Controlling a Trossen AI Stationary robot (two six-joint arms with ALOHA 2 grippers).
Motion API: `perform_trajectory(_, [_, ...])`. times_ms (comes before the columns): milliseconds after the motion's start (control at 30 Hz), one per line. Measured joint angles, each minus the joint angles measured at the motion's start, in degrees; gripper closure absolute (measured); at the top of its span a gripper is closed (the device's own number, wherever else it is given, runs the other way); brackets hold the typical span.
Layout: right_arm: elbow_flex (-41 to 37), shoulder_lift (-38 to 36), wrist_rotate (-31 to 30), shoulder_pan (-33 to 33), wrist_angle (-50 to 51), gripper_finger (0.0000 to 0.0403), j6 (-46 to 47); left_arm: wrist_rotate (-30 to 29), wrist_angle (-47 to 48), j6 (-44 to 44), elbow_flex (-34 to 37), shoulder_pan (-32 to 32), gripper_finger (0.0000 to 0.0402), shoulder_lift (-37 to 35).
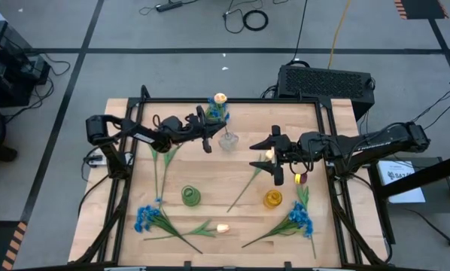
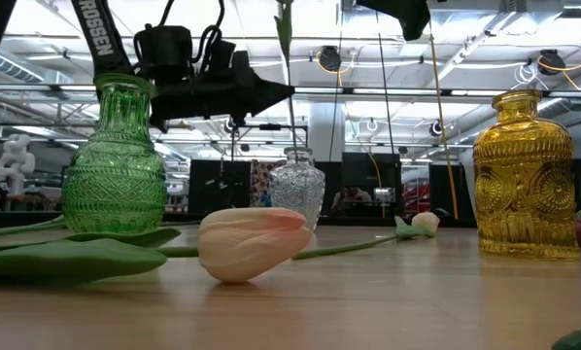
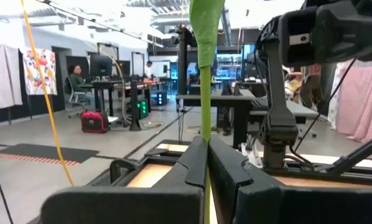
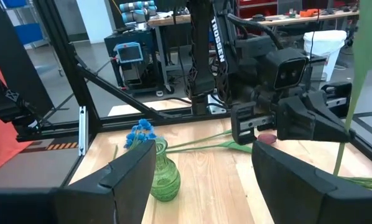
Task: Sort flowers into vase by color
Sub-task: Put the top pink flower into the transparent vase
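Observation:
My left gripper [image 1: 208, 140] is shut on an upright green flower stem [image 3: 205, 93] above the clear vase [image 1: 227, 141]. A cream bloom [image 1: 220, 98] and a blue cluster [image 1: 216, 113] show just beyond that vase; which of them tops the held stem I cannot tell. My right gripper [image 1: 273, 156] hangs open above a cream tulip [image 1: 269, 154], which lies on the table with a dark red tulip [image 1: 300, 178] close by. A green vase [image 1: 190, 196] and a yellow vase [image 1: 273, 199] stand nearer the front. My left gripper pinches the green stem [image 3: 206, 144] between its two fingers, below a broad leaf [image 3: 204, 25]. The fingers lie about level, come from the table's left and cross the stem. The stem stands upright, and its lower part [image 2: 292, 126] runs down toward the clear vase's mouth.
Blue flowers lie at the front left [image 1: 146, 218] and the front right [image 1: 300, 220]. Another cream tulip [image 2: 252, 243] lies near the front edge. A black box [image 1: 326, 79] sits behind the table's far right corner. A black frame [image 1: 232, 100] rims the table.

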State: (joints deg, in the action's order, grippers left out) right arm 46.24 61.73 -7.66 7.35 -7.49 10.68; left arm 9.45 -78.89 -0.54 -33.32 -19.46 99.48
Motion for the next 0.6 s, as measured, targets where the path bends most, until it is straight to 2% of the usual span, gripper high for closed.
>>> perform_trajectory(600, [0.0, 0.0, 0.02, 0.0, 0.35, 0.0145, 0.04, -0.59, -1.68, 0.99, 0.04, 0.47, 0.0393, 6.14])
